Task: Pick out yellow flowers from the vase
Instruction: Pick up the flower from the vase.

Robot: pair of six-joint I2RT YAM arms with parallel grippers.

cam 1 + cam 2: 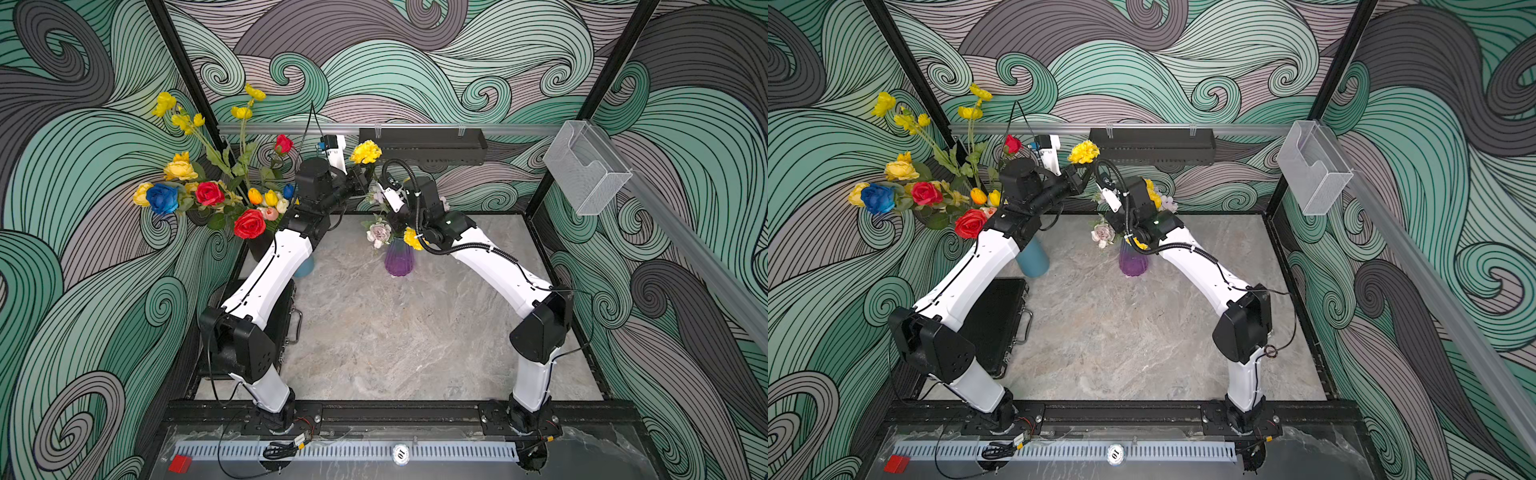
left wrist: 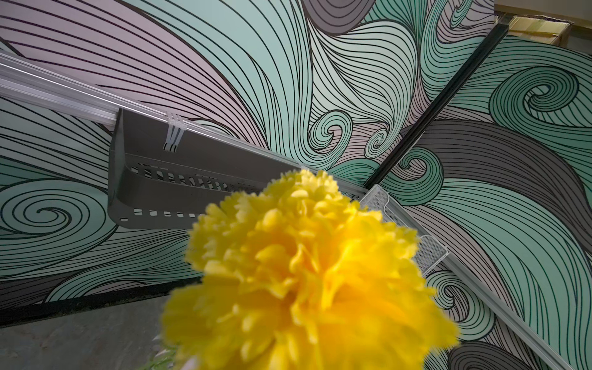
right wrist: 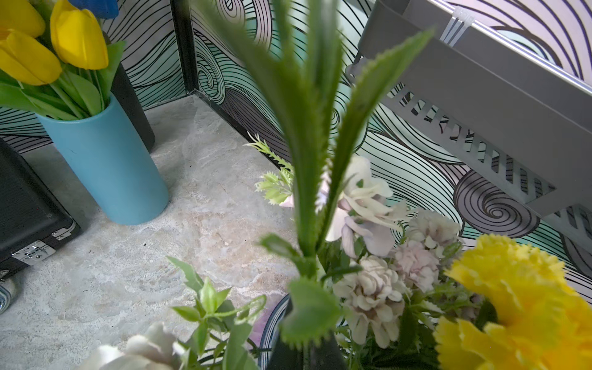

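Observation:
A ruffled yellow flower (image 1: pixel 365 151) (image 1: pixel 1084 151) is held up in the air behind the purple vase (image 1: pixel 399 259) (image 1: pixel 1133 262). My left gripper (image 1: pixel 362 178) (image 1: pixel 1077 176) is shut on its stem just under the bloom. In the left wrist view the bloom (image 2: pixel 307 272) hides the jaws. My right gripper (image 3: pixel 304 352) hangs over the vase's rim (image 3: pixel 272 320), its dark fingers closed together below a leafy green stem (image 3: pixel 307 166). A leaf covers the tips, so a pinch on the stem cannot be told. More yellow blooms (image 1: pixel 412 239) (image 3: pixel 512 304) sit in the vase among pale ones (image 1: pixel 379 233).
A blue vase (image 1: pixel 1034 259) (image 3: pixel 105 166) with yellow tulips (image 3: pixel 77 35) stands at the back left, by a big bouquet of yellow, red and blue roses (image 1: pixel 208 193). A black case (image 1: pixel 1000 324) lies left. A grey basket (image 1: pixel 422 145) and a clear holder (image 1: pixel 586 166) hang on the walls.

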